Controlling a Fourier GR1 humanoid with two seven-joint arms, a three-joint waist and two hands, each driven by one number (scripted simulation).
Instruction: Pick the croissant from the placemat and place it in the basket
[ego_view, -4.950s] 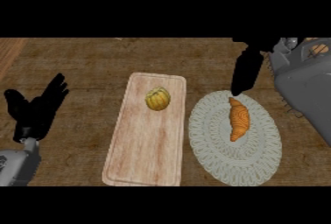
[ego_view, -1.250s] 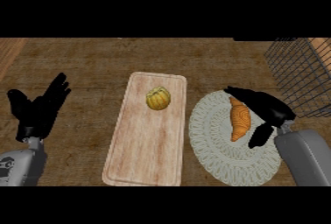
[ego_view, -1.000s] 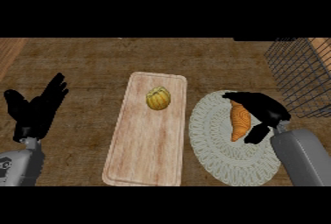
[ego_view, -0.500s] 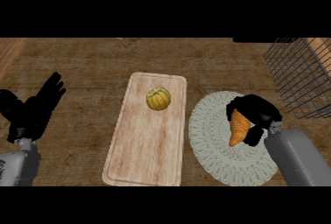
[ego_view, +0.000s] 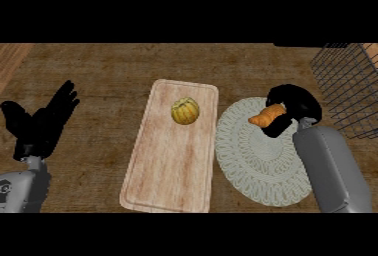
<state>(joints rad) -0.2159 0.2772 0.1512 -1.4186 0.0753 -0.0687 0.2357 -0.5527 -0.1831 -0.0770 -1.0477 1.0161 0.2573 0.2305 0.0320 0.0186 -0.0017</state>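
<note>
From the head view we see our right hand (ego_view: 294, 104) over the upper right part of the pale woven placemat (ego_view: 255, 165), its fingers (ego_view: 275, 129) curled down and closed round the croissant (ego_view: 266, 116). Only one orange end of the croissant shows, sticking out to the left between the thumb and the fingers; the rest is hidden by the hand. We cannot tell whether the croissant still touches the placemat or is lifted off it. The wire basket (ego_view: 347, 85) stands just to the right of this hand, at the view's right edge, on the wooden tabletop (ego_view: 103, 70). Left of the placemat lies a long wooden cutting board (ego_view: 166, 170) with a yellow-green fruit (ego_view: 185, 110) near its far end. Our left hand (ego_view: 43, 125) rests at the view's left side, fingers straight and pointing up, holding nothing.
</note>
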